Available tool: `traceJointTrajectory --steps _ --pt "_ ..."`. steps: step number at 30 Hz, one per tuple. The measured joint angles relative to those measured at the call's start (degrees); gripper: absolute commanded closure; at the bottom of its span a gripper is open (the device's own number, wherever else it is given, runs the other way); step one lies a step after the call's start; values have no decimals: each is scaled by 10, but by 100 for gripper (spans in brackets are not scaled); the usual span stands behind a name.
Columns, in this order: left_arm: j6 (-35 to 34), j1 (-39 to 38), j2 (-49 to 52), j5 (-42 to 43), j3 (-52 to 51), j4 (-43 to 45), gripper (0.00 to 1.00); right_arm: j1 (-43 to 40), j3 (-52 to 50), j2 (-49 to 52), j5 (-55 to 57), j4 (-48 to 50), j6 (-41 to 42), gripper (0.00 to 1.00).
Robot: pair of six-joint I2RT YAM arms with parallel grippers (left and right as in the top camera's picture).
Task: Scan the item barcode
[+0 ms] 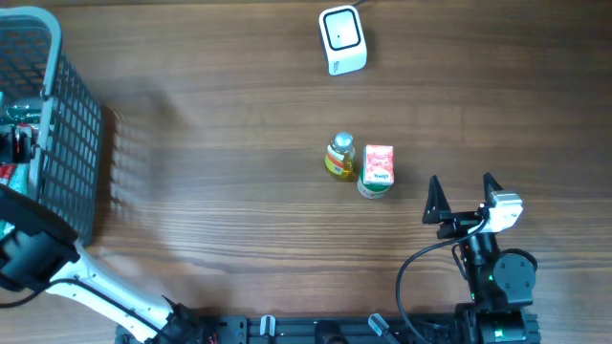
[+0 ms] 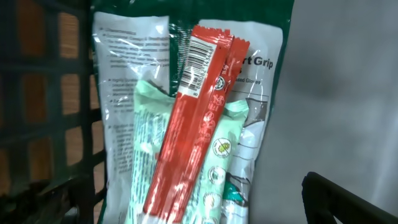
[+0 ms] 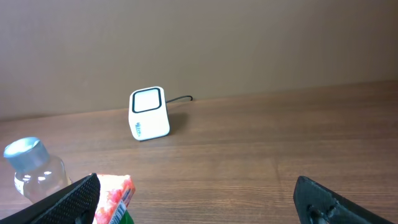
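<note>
Our right fingers (image 1: pixel 433 201) stand wide and empty. Of the left fingers (image 2: pixel 348 200) one tip shows clearly, but they are open and empty too. To the left of the right fingers, one bottle (image 1: pixel 339 156) stands beside one red carton (image 1: pixel 379 164) (grabbing one may topple the other). One scanner (image 1: pixel 342 38) sits well beyond them. Below the left fingers, one basket (image 1: pixel 67 143) holds three packets (image 2: pixel 124 93), and lifting the red packet (image 2: pixel 193 118) may drag its neighbours.

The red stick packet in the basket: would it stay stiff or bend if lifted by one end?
The red stick packet looks thin and long, so it probably sags. Its glossy film may slip. It seems light, lying on the green packets.
</note>
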Motion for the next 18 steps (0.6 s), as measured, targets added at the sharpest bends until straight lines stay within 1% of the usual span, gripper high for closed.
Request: traceJointTrajectory --steps 5,12,18 --pt "30 2 15 0 0 12 0 0 0 0 0 0 0 0" --pt "37 5 50 -1 -1 -5 0 0 0 0 0 0 0 0" --pt "41 5 52 -35 -20 16 0 0 0 0 0 0 0 0"
